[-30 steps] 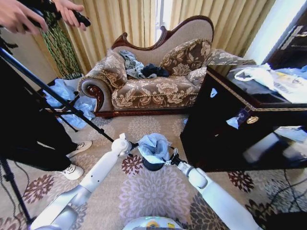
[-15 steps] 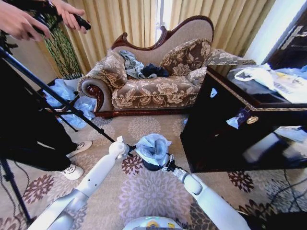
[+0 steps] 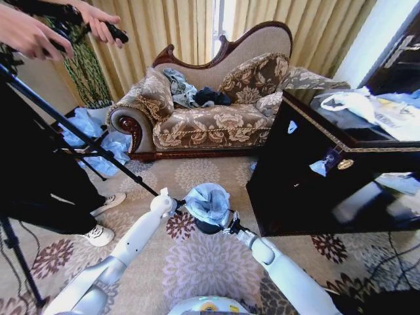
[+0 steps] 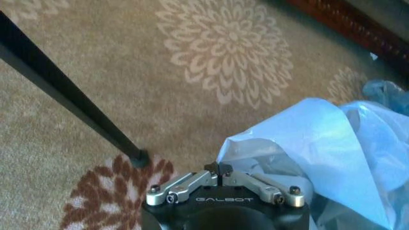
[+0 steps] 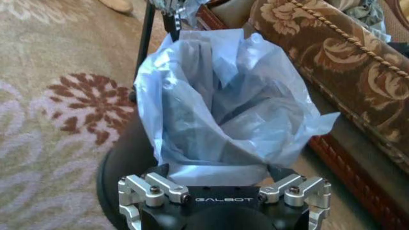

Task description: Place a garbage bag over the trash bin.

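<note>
Standing low on the flowered carpet [image 3: 216,262] just ahead of the robot's base, the small black cylindrical trash bin [image 3: 207,227] carries the thin, crinkly, pale blue translucent garbage bag [image 3: 208,201], whose mouth is puffed open and rises above the rim. The bag sits between the two arms, and each gripper meets it from its own side. The left gripper [image 3: 180,202] is at the bag's left edge; in its wrist view its fingertips [image 4: 219,168] are pressed together with a fold of the film right at them, so it looks clenched on the bag's edge. The right gripper [image 3: 228,223] is at the bin's right rim; its wrist view shows its fingers [image 5: 300,189] spread wide, with the bag's near wall lying between them and the bin's dark side [image 5: 118,167] below, so it grips nothing. Judging from this, the bag's long axis stands roughly upright over the bin, and pulling the hem down over the rim would depend on both sides being drawn outward and downward together. Farther off stand a glossy black cabinet [image 3: 302,177] on the right and an ornate floral sofa [image 3: 216,121] beyond.
</note>
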Controlling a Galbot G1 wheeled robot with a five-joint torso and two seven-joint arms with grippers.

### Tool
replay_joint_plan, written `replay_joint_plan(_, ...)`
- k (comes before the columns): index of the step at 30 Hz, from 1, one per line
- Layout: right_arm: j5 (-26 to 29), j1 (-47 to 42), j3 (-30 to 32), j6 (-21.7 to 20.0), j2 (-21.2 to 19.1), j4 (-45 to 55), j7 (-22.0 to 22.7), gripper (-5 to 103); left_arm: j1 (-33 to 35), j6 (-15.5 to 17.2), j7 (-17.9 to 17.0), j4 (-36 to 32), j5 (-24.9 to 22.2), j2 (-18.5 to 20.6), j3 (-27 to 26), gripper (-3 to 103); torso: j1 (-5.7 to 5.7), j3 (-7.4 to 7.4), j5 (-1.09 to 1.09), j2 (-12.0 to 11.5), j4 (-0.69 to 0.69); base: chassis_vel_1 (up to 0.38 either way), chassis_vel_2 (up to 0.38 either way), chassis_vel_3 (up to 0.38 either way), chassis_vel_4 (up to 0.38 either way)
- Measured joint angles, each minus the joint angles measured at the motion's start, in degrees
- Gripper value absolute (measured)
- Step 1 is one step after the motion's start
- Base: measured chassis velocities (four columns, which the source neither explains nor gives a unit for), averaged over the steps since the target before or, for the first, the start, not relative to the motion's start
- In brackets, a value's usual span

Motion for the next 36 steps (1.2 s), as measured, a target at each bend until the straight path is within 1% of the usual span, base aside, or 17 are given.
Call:
replay_joint_plan(13,-2.46,3.77,0.74,2.01,1.46,-5.07,0.07,100,-2.86,-1.56,3.53,6.88,4.13,-4.25,-2.09,-2,0.00,0.00,0.01,0.00,-0.01,0.000,0.000,0.000,0.000)
replay_joint_plan(14,-2.61,4.02,0.84,2.15,1.47,-5.30,0.02,100,-3.03,-1.54,3.64,7.06,4.19,-4.59,-2.48,1,0.00,0.00,-0.01,0.00,-0.01,0.000,0.000,0.000,0.000)
replay_joint_plan(16,-2.65,4.09,0.89,2.17,1.44,-5.30,-0.03,100,-3.06,-1.52,3.66,7.06,4.19,-4.65,-2.60,1,0.00,0.00,-0.01,0.00,-0.01,0.000,0.000,0.000,0.000)
replay_joint_plan(18,-2.50,3.89,1.29,2.12,0.60,-4.20,-0.60,100,-2.86,-0.90,3.53,6.06,3.49,-4.48,-3.19,11,0.00,0.00,0.00,0.00,0.00,0.000,0.000,0.000,0.000)
replay_joint_plan(19,-2.50,3.89,1.29,2.12,0.60,-4.20,-0.60,100,-2.86,-0.90,3.53,6.06,3.49,-4.48,-3.19,11,0.00,0.00,0.00,0.00,0.00,0.000,0.000,0.000,0.000)
replay_joint_plan(20,-2.42,3.71,1.38,2.08,0.40,-3.84,-0.72,100,-2.66,-0.70,3.52,5.72,3.32,-4.31,-3.24,17,0.00,0.00,0.00,0.00,0.00,0.000,0.000,0.000,0.000)
replay_joint_plan(23,-1.99,1.86,1.99,1.84,-0.78,-1.60,-1.66,100,-0.63,0.43,3.63,3.40,3.09,-2.75,-3.20,33,0.00,0.00,0.00,0.00,0.00,0.000,0.000,0.000,0.000)
replay_joint_plan(24,-1.99,1.86,1.99,1.84,-0.78,-1.60,-1.66,100,-0.63,0.43,3.63,3.40,3.09,-2.75,-3.20,33,0.00,0.00,0.00,0.00,0.00,0.000,0.000,0.000,0.000)
replay_joint_plan(26,-1.63,0.46,2.79,1.75,-1.34,0.02,-2.35,100,1.56,1.00,4.54,1.04,4.13,-0.81,-2.99,43,0.00,0.00,-0.02,0.00,0.00,0.000,0.000,0.000,0.000)
replay_joint_plan(27,-1.63,0.46,2.79,1.75,-1.34,0.02,-2.35,100,1.56,1.00,4.54,1.04,4.13,-0.81,-2.99,43,0.00,0.00,-0.02,0.00,0.00,0.000,0.000,0.000,0.000)
replay_joint_plan(28,-1.42,0.02,3.04,1.75,-1.56,0.62,-2.50,100,2.41,1.12,4.99,0.15,4.84,0.12,-2.88,49,-0.01,0.00,0.00,0.00,0.00,0.000,0.000,0.000,0.000)
replay_joint_plan(30,-1.12,-0.45,3.36,1.74,-1.87,1.51,-2.76,100,3.29,1.30,5.47,-0.82,5.52,1.17,-2.83,49,-0.01,0.00,0.00,0.00,0.00,0.000,0.000,0.000,0.000)
replay_joint_plan(31,-0.65,-0.96,3.79,1.70,-2.34,2.64,-2.96,100,4.64,1.57,6.24,-2.61,6.80,2.89,-2.87,54,-0.01,0.00,-0.02,0.00,-0.01,0.000,0.000,0.000,0.000)
replay_joint_plan(32,-0.36,-1.24,4.24,1.62,-2.71,3.47,-3.14,100,6.26,1.64,7.12,-4.88,8.53,4.63,-3.09,66,-0.01,0.00,-0.01,0.00,0.00,0.000,0.000,0.000,0.000)
replay_joint_plan(33,-0.19,-1.35,4.67,1.59,-2.92,3.95,-3.25,100,7.91,1.63,8.28,-7.22,11.19,6.31,-3.24,66,-0.01,0.00,-0.02,0.00,0.00,0.000,0.000,0.000,0.000)
replay_joint_plan(34,-0.19,-1.35,4.67,1.59,-2.92,3.95,-3.25,100,7.91,1.63,8.28,-7.22,11.19,6.31,-3.24,66,-0.01,0.00,-0.02,0.00,0.00,0.000,0.000,0.000,0.000)
replay_joint_plan(36,-0.05,-1.38,5.62,1.62,-3.14,4.31,-3.40,100,11.79,0.36,12.49,-12.08,20.50,10.07,-3.32,76,-0.01,-0.01,0.00,0.00,0.00,0.000,0.000,0.000,0.000)
